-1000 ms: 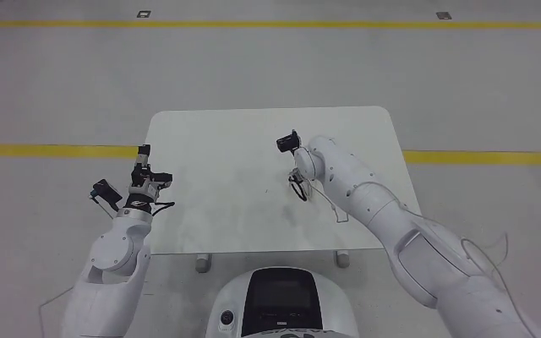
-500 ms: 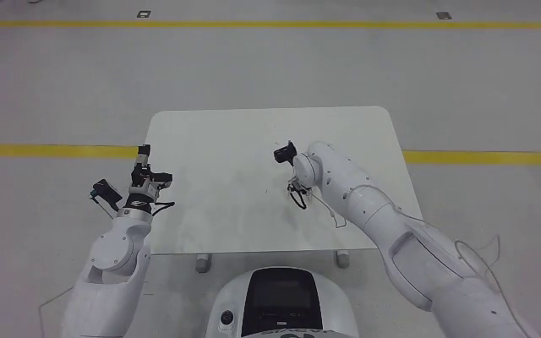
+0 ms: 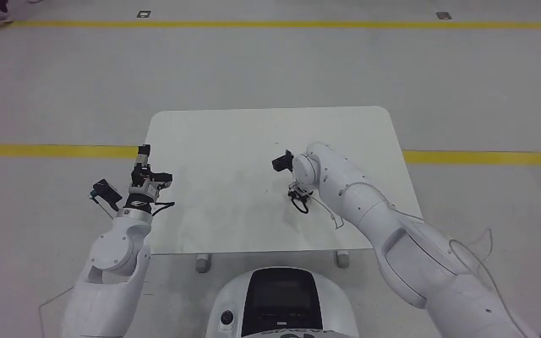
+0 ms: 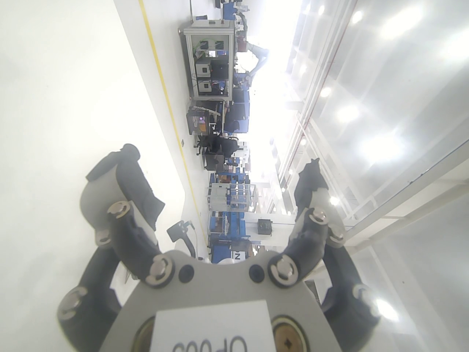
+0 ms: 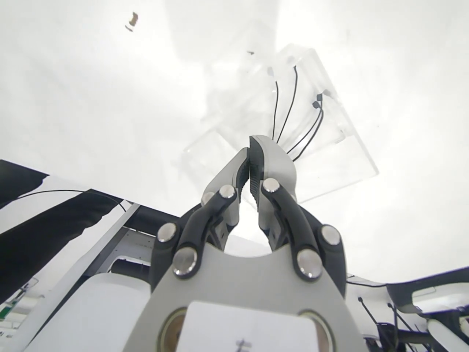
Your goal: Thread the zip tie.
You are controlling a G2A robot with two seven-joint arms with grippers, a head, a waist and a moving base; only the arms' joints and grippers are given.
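Several thin black zip ties (image 5: 291, 104) stand in a clear plastic holder (image 5: 340, 140) on the white table (image 3: 220, 144). My right gripper (image 5: 250, 148) is shut just in front of them. The ties' lower ends run behind one fingertip, and I cannot tell whether a tie is pinched. From above, the right gripper (image 3: 297, 201) hangs over the table's middle right, beside the faint outline of the holder (image 3: 334, 213). My left gripper (image 3: 155, 165) stands open and empty at the table's left edge, its fingers (image 4: 124, 181) pointing away from the table.
A small brown speck (image 5: 132, 19) lies on the tabletop beyond the holder. Bare table stretches between the two arms, and the near edge (image 3: 254, 251) is close behind the right gripper.
The right gripper has shifted a little toward the table's near edge and left. The left arm has not moved.
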